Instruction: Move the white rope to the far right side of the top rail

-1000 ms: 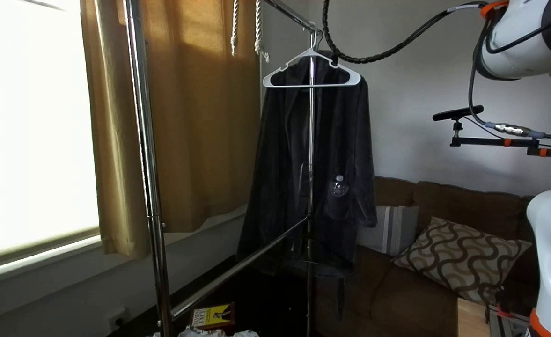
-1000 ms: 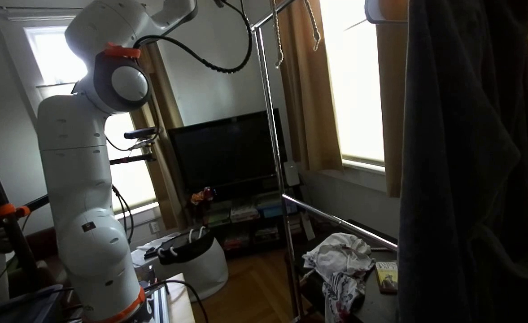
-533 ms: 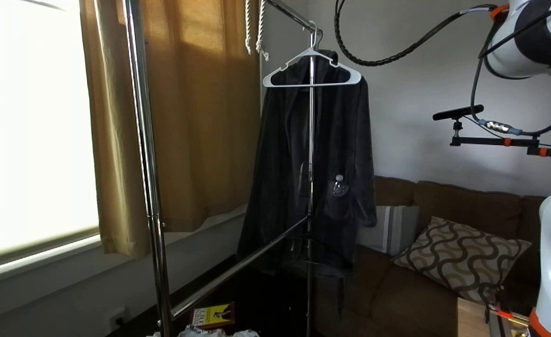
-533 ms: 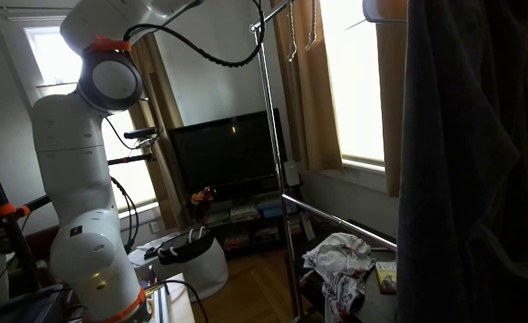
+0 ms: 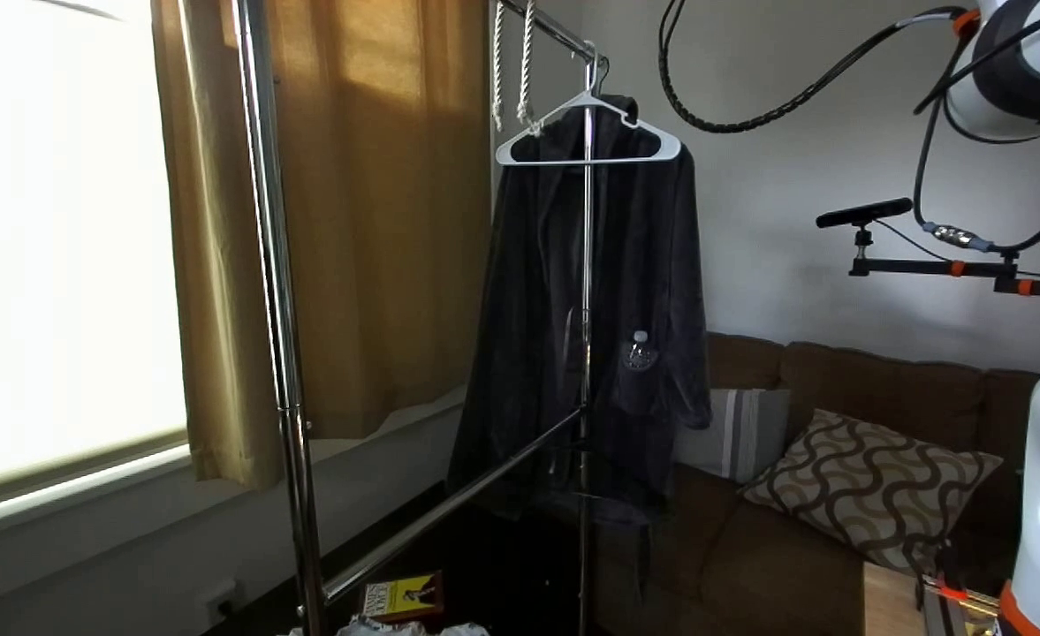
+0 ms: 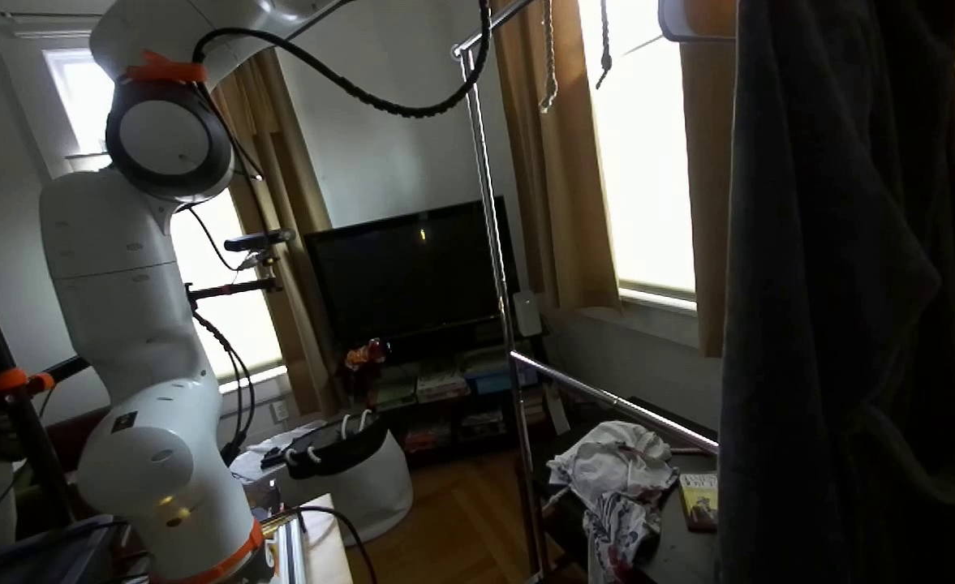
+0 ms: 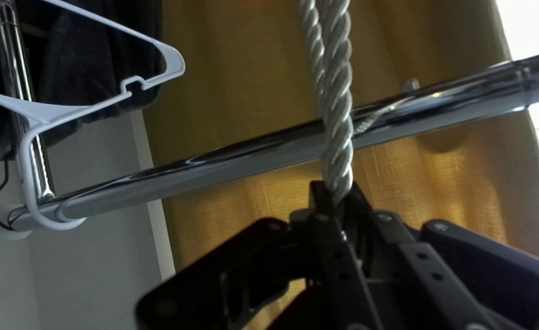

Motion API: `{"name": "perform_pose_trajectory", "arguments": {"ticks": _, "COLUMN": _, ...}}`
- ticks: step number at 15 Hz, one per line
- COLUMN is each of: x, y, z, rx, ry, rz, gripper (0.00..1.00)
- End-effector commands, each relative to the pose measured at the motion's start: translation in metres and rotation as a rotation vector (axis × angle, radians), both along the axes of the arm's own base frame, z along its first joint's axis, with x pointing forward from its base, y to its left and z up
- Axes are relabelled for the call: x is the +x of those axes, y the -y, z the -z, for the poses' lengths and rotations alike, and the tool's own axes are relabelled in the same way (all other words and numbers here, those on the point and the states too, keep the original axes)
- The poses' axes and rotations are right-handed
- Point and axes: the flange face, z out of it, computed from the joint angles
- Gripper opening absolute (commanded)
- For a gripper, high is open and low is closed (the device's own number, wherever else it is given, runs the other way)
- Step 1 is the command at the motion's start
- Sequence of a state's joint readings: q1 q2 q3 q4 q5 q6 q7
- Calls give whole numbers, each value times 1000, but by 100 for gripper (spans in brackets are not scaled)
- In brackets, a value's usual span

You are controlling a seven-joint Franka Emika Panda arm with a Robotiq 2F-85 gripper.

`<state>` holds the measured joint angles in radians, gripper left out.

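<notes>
Up by the top rail (image 7: pixel 251 158), at the fingers (image 7: pixel 318 195): drawn together, pinching the fold of the white rope (image 7: pixel 338 101); I go by the wrist view, as the gripper (image 7: pixel 339 196) falls outside both exterior views.
Rope: two strands, crossing in front of the rail in the wrist view, loose ends lower than the rail in both exterior views; whether it touches the rail I cannot tell.
Hanger (image 7: pixel 174 64): white, hooked around the rail just beside its end, well apart from the rope.
Curtain (image 7: pixel 232 82): tan, behind the rail.
Garment (image 5: pixel 670 265): dark, below the hanger's end of the rail.
Robot arm (image 6: pixel 124 259): base well apart from the rail.
Rope, done: gripped and held by the rail, between its ends.
Rail, left to do: I take the hanger's end as the far right; the rope seems to need carrying toward it, draping over and releasing.
</notes>
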<state>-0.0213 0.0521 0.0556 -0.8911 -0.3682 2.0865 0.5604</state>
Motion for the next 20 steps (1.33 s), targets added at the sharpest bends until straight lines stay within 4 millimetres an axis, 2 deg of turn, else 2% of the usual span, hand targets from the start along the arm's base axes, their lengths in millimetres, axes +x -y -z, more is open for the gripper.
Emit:
{"name": "perform_pose_trajectory", "arguments": {"ticks": 1, "x": 7, "y": 55, "z": 17, "rx": -35, "ry": -56, "rz": 12, "gripper": 3}}
{"name": "perform_pose_trajectory", "arguments": {"ticks": 4, "x": 14, "y": 113, "z": 40, "rx": 37, "ry": -90, "rz": -22, "gripper": 3}}
{"name": "perform_pose_trajectory", "arguments": {"ticks": 7, "x": 8, "y": 155, "z": 39, "rx": 149, "ry": -2, "rz": -30, "gripper": 3}}
{"name": "perform_pose_trajectory", "arguments": {"ticks": 8, "x": 18, "y": 142, "z": 39, "rx": 97, "ry": -31, "rz": -13, "gripper": 11}}
{"name": "perform_pose_trajectory", "arguments": {"ticks": 9, "x": 16, "y": 152, "z": 39, "rx": 117, "ry": -16, "rz": -11, "gripper": 11}}
{"name": "perform_pose_trajectory", "arguments": {"ticks": 10, "x": 14, "y": 157, "z": 39, "rx": 128, "ry": -11, "rz": -8, "gripper": 3}}
{"name": "perform_pose_trajectory", "arguments": {"ticks": 13, "x": 1, "y": 171, "z": 32, "rx": 122, "ry": -11, "rz": -1, "gripper": 3}}
{"name": "perform_pose_trajectory", "arguments": {"ticks": 17, "x": -15, "y": 205, "z": 27, "rx": 167, "ry": 10, "rz": 137, "gripper": 3}}
{"name": "perform_pose_trajectory", "arguments": {"ticks": 20, "x": -16, "y": 221, "z": 29, "rx": 198, "ry": 24, "rz": 194, "gripper": 3}}
